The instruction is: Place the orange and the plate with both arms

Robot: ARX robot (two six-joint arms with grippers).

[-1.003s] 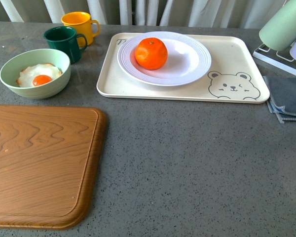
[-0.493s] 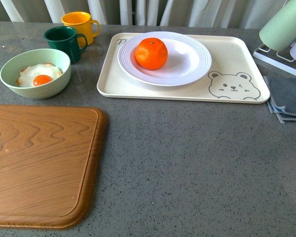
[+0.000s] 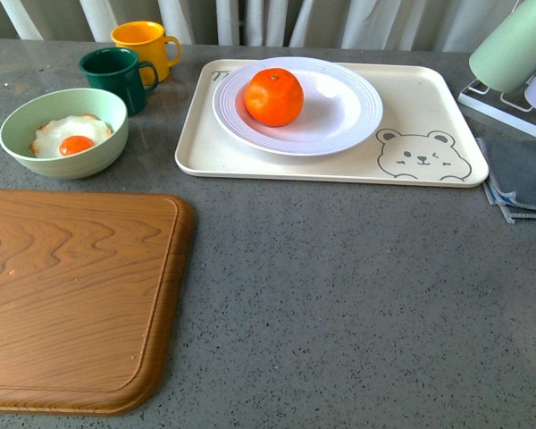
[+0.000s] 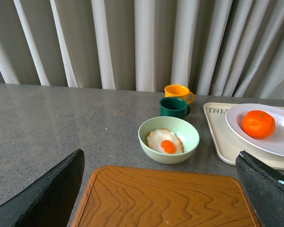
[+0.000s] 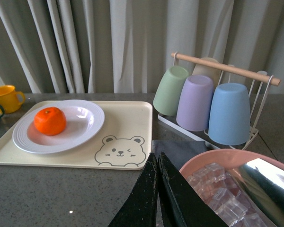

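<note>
Front view, nearest, lower left of frame: a brown wooden cutting board with rounded corners (image 3: 71, 299) lay flat on the grey speckled countertop (image 3: 357, 304). No arm showed in that view.

Left wrist view: the left gripper (image 4: 163, 198) had its black fingers (image 4: 47, 194) spread wide apart at the lower corners of the frame, nothing between them. Right wrist view: the right gripper (image 5: 157, 196) had its dark fingers (image 5: 142, 198) pressed together in the lower middle, holding nothing; a pink bowl of clear ice-like cubes (image 5: 217, 189) sat just beside them at lower right.

Mid left of the front view: a pale green bowl with a fried egg (image 3: 64, 132). Beyond it, a dark green mug (image 3: 116, 78), then a yellow mug (image 3: 143, 43) in the upper left, near each other.

Upper centre: a cream rectangular bear-print tray (image 3: 429, 152) held the large round white ridged plate (image 3: 348, 112) on its left part. The round bright orange fruit (image 3: 273, 96) rested in the plate, toward the plate's left side.

Right edge: a folded grey cloth (image 3: 523, 179). Upper right corner: a rack of upturned pastel cups (image 3: 514, 45), backed by pale curtains (image 3: 277, 18).
</note>
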